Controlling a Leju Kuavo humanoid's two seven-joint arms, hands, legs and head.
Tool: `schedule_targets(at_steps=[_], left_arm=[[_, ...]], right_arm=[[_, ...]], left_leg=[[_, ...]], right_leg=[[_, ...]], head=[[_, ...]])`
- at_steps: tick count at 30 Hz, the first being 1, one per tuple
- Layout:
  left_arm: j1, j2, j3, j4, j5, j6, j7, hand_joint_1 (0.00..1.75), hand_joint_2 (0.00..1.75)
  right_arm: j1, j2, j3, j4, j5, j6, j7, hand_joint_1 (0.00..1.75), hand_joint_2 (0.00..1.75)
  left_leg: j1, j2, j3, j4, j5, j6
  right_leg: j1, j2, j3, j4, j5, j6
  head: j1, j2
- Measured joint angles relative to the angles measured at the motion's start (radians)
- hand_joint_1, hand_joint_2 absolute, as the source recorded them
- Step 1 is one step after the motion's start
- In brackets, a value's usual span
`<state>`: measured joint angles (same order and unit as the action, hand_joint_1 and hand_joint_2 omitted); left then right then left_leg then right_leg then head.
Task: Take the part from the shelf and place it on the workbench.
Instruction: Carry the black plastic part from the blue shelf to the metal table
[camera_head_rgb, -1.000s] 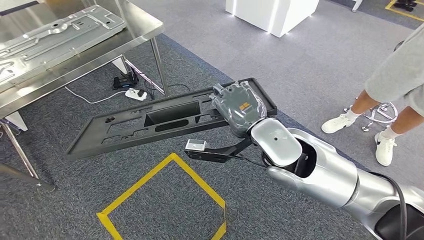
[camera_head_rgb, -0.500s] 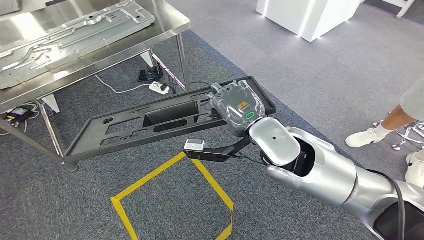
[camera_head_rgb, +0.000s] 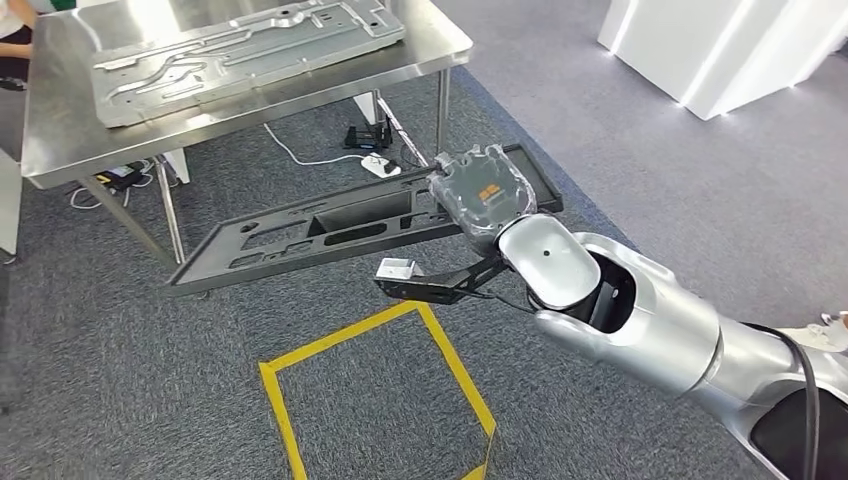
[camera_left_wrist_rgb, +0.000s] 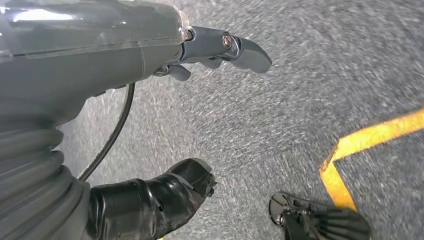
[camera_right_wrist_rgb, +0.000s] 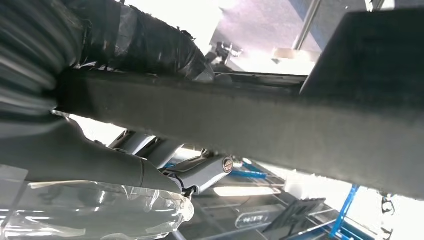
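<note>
Already off the shelf: the part (camera_head_rgb: 340, 225), a long black panel with cut-outs, was in the air over the grey carpet, carried near one end by the right hand (camera_head_rgb: 480, 195). From the right wrist view I read the fingers (camera_right_wrist_rgb: 150, 45) as clamped across the panel's edge, thumb on the other face. It hung roughly level, its free end reaching toward the steel worktop (camera_head_rgb: 60, 150), near it but apart from it and lower than its surface. A pressed metal sheet (camera_head_rgb: 240, 45) lay on that worktop, with bare steel beside it. The left hand (camera_left_wrist_rgb: 150, 55) hung over the carpet holding nothing; how far its fingers were spread I could not tell. My judgement: pick done, carry under way. Left to do: close on the worktop, lift the panel above its edge, set it down, release.
</note>
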<state>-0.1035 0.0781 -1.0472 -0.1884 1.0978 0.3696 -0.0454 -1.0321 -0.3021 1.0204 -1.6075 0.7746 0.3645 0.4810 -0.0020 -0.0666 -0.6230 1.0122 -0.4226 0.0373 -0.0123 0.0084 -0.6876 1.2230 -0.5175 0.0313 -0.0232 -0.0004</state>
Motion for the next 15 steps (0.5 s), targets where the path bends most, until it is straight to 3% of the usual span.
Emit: schedule_targets(at_steps=[2, 3, 4, 6, 8, 10, 12, 13, 15], left_arm=[[0.0, -0.001, 0.0, 0.0, 0.001, -0.001, 0.0, 0.0, 1.75], [0.001, -0.001, 0.0, 0.0, 0.002, -0.001, -0.001, 0.0, 1.75], [0.003, -0.002, 0.0, 0.0, 0.003, -0.001, 0.0, 0.0, 1.75], [0.008, -0.002, 0.001, 0.0, 0.008, -0.001, 0.002, 0.0, 1.75], [0.012, -0.004, 0.001, 0.0, 0.013, -0.001, 0.006, 0.0, 1.75], [0.011, -0.007, 0.002, 0.0, 0.015, 0.0, 0.007, 0.0, 1.75], [0.01, -0.007, 0.003, 0.0, 0.02, 0.0, 0.009, 0.0, 1.75], [0.011, -0.007, 0.003, 0.0, 0.023, 0.0, 0.01, 0.0, 1.75], [0.013, -0.008, 0.004, 0.0, 0.031, 0.0, 0.012, 0.0, 1.75]], right_arm=[[-0.03, -0.003, 0.0, 0.016, -0.009, 0.012, 0.005, 1.75, 1.75], [-0.043, -0.005, 0.001, 0.023, -0.013, 0.019, 0.01, 1.75, 1.75], [-0.056, -0.006, 0.002, 0.03, -0.016, 0.029, 0.016, 1.75, 1.75], [-0.087, -0.007, 0.007, 0.046, -0.028, 0.06, 0.034, 1.75, 1.75], [-0.119, -0.009, 0.01, 0.067, -0.041, 0.09, 0.053, 1.75, 1.75], [-0.143, -0.014, 0.01, 0.088, -0.048, 0.11, 0.065, 1.75, 1.75], [-0.156, -0.018, 0.011, 0.106, -0.052, 0.118, 0.075, 1.75, 1.75], [-0.161, -0.019, 0.013, 0.114, -0.055, 0.122, 0.082, 1.75, 1.75], [-0.173, -0.023, 0.017, 0.128, -0.06, 0.13, 0.1, 1.75, 1.75]], left_leg=[[0.001, -0.03, -0.006, 0.013, -0.005, -0.008], [0.002, -0.042, -0.011, 0.018, -0.005, -0.013], [0.004, -0.054, -0.017, 0.019, -0.004, -0.02], [0.008, -0.07, -0.027, 0.017, -0.001, -0.033], [0.007, -0.029, -0.049, 0.054, -0.022, -0.042], [0.009, 0.033, -0.105, 0.165, -0.073, -0.05], [0.014, 0.055, -0.159, 0.264, -0.101, -0.057], [0.016, 0.059, -0.163, 0.268, -0.09, -0.058], [0.015, 0.075, -0.114, 0.167, -0.03, -0.056]], right_leg=[[-0.006, 0.041, 0.057, -0.124, 0.052, -0.004], [-0.006, 0.057, 0.074, -0.161, 0.06, -0.006], [-0.005, 0.063, 0.081, -0.176, 0.056, -0.009], [-0.004, 0.041, 0.086, -0.186, 0.059, -0.019], [-0.006, 0.015, 0.093, -0.198, 0.064, -0.033], [-0.002, -0.011, 0.097, -0.203, 0.064, -0.041], [0.003, -0.037, 0.098, -0.202, 0.061, -0.044], [0.004, -0.05, 0.098, -0.201, 0.058, -0.044], [0.005, -0.073, 0.103, -0.198, 0.05, -0.041]], head=[[-0.001, 0.0], [-0.001, 0.0], [-0.001, 0.0], [-0.001, 0.0], [-0.006, 0.0], [-0.01, 0.0], [-0.011, 0.0], [-0.011, 0.0], [-0.011, 0.0]])
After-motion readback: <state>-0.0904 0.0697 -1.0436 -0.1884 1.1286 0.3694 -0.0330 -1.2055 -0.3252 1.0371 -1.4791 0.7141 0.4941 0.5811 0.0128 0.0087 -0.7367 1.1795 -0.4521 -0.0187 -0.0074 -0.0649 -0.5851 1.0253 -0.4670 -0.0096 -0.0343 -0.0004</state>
